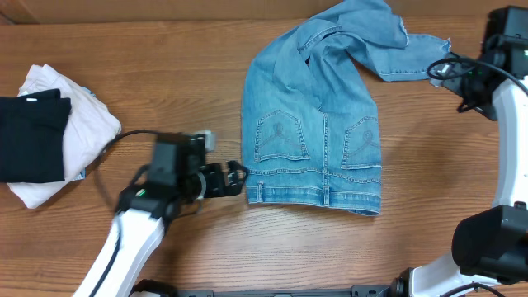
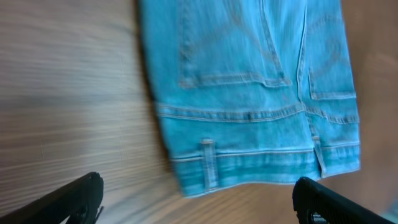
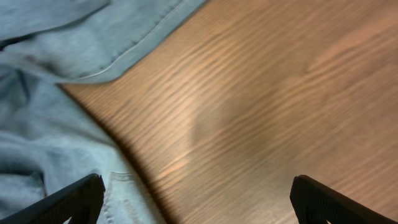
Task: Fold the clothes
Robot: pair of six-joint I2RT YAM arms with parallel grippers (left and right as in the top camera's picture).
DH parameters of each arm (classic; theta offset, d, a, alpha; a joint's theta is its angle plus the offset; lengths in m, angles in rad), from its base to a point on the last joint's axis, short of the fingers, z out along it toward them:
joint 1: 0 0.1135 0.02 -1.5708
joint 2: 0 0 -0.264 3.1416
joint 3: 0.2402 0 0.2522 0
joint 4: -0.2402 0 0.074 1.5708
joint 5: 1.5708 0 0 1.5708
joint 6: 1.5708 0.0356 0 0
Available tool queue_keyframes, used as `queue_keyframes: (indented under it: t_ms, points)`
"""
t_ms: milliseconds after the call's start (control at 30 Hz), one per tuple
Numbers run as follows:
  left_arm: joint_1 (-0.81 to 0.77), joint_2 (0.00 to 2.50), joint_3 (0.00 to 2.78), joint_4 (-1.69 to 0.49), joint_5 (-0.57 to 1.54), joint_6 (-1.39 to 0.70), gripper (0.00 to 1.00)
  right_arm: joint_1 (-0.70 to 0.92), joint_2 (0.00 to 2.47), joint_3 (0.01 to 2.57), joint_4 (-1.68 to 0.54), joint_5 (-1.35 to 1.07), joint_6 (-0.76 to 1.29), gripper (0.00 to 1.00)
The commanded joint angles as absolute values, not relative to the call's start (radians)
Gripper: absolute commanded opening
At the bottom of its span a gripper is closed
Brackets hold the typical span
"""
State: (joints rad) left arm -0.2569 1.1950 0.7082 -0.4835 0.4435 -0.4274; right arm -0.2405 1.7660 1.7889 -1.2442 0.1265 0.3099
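Hovering just beside the waistband (image 1: 313,195) at its nine o'clock corner, the left gripper (image 1: 238,176) shows its fingers spread wide: released, nothing held. The jeans (image 1: 313,115) lie right of the table's (image 1: 165,66) centre, pockets up, waistband at six o'clock, legs bunched toward one o'clock. The right gripper (image 3: 199,199) is released too, over bare wood beside a leg. My read: the left claw pinches that waistband corner deep and the right takes a hem — lift low and level, or the bunching worsens.

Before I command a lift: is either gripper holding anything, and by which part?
Nothing held: left gripper open beside the jeans waistband, right gripper open over bare table.
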Motion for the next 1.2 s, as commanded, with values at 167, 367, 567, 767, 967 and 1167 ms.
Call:
queue_keyframes:
  t_ms: [167, 367, 567, 767, 967, 1167]
  points:
    - [-0.360, 1.549, 0.728, -0.230, 0.604, -0.682, 1.00, -0.271, 1.739, 1.798, -1.244, 0.081, 0.307, 1.00]
    - [-0.368, 1.680, 0.728, -0.235, 0.656, -0.817, 1.00, -0.271, 1.739, 1.798, -1.243, 0.081, 0.307, 1.00]
    - [-0.360, 1.686, 0.731, -0.197, 0.678, -0.815, 0.04, -0.271, 1.739, 1.798, -1.242, 0.081, 0.307, 1.00]
    - [-0.174, 1.574, 0.798, -0.332, 0.669, -0.651, 0.04, -0.271, 1.739, 1.797, -1.245, 0.080, 0.307, 1.00]
    - [0.170, 1.443, 1.103, -0.581, 0.558, -0.451, 0.04, -0.271, 1.739, 1.797, -1.243, 0.065, 0.307, 1.00]
    - [0.275, 1.443, 1.434, -0.736, 0.578, -0.356, 0.04, -0.271, 1.740, 1.797, -1.243, 0.065, 0.307, 1.00]
